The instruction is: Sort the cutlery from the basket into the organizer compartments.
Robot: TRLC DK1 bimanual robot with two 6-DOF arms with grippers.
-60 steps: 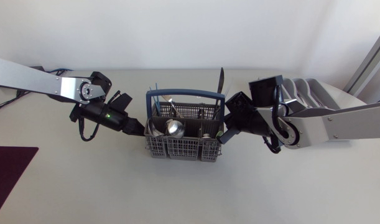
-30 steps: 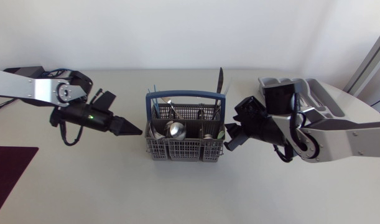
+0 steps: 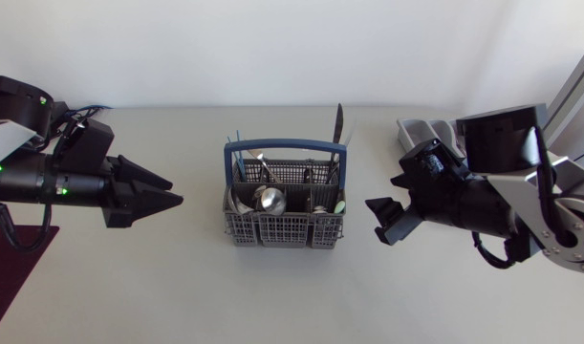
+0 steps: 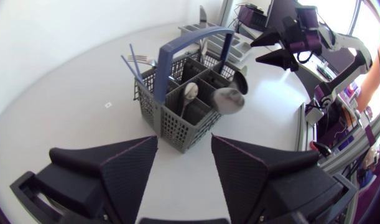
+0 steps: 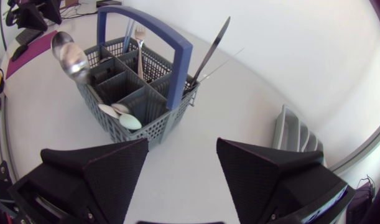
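Observation:
The grey cutlery basket [image 3: 284, 218] with a blue handle [image 3: 285, 146] stands mid-table, holding a large spoon [image 3: 269, 198], forks [image 3: 261, 168] and an upright knife [image 3: 337, 124]. My left gripper [image 3: 170, 190] hovers open a short way off its left side, pointing at it with nothing between the fingers. To the basket's right, my right gripper [image 3: 376, 222] is open and empty too. The grey organizer [image 3: 427, 128] lies at the back right, largely hidden by my right arm. From the left wrist the basket [image 4: 177, 118] sits ahead of the gripper [image 4: 185, 142]; the right wrist view shows the basket [image 5: 153, 129] beyond the gripper [image 5: 182, 148] and the organizer [image 5: 294, 134] off to one side.
A dark purple mat [image 3: 14, 250] lies at the table's front left edge. Bare tabletop stretches in front of the basket and between it and each gripper.
Both grippers were shut against the basket's sides a second ago. They have drawn back outward, left to the left and right to the right, and opened. The basket stayed put.

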